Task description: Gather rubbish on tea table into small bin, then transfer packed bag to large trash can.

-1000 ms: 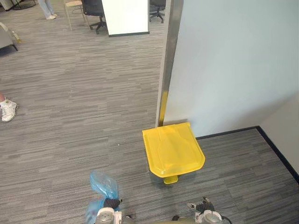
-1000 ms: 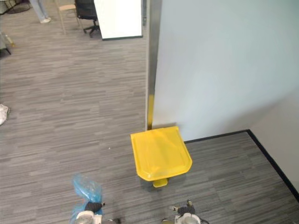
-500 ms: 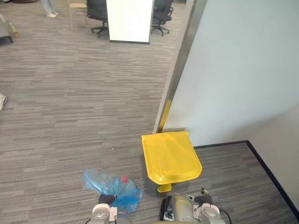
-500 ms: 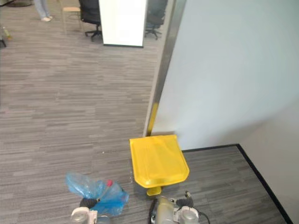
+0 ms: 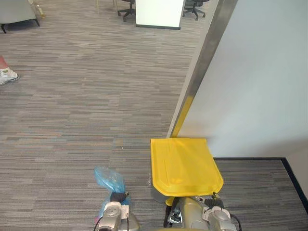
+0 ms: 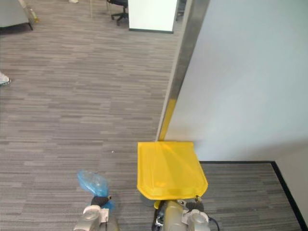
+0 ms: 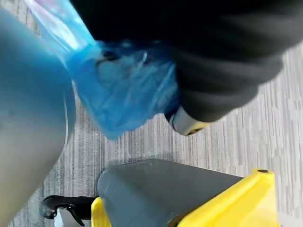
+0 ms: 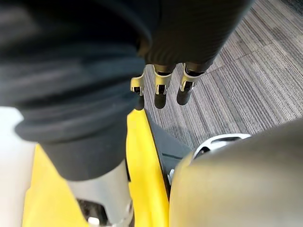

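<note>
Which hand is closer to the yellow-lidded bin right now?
Right. The right hand hangs at the near right corner of the yellow lid. The left hand, fingers closed on the blue bag, is off to the lid's left, clear of it.

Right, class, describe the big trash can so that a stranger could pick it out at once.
Find the pale wall and follow its metal edge strip down. The trash can stands at its foot, by the wall. Its shut, bright yellow lid sets it apart from the blue bag nearby.
</note>
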